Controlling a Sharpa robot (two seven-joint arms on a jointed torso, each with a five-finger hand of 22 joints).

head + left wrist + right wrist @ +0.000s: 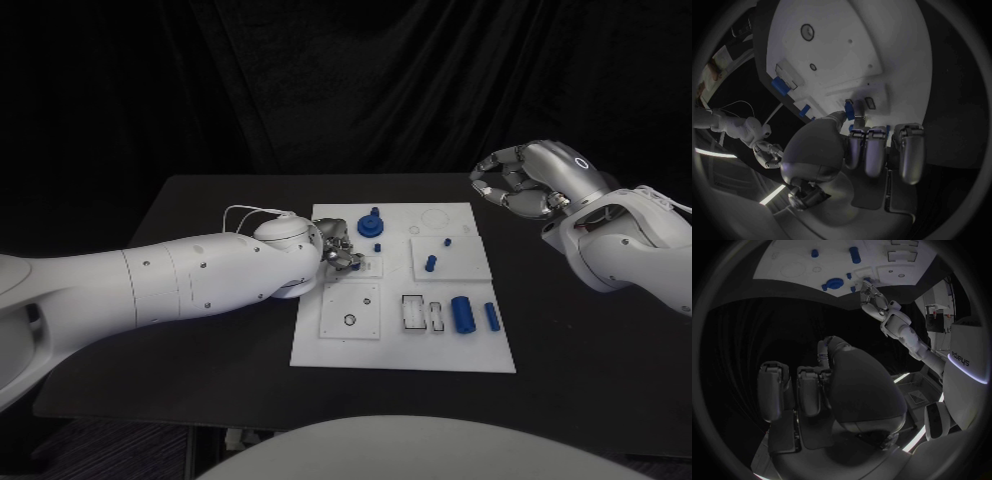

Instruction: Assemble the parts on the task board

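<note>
STEP: part seating, judged | LEFT hand (335,256): pinches blue part (849,109) over board (325,350) left-centre | RIGHT hand (522,180): clenched, empty, off board's far-right corner | NEXT: align, press into socket.

A black worktop (216,215) is seen in the head view, set against a dark curtain (346,80) hung in folds behind it. A thin white cable (248,211) is looped above the worktop's left part.
</note>
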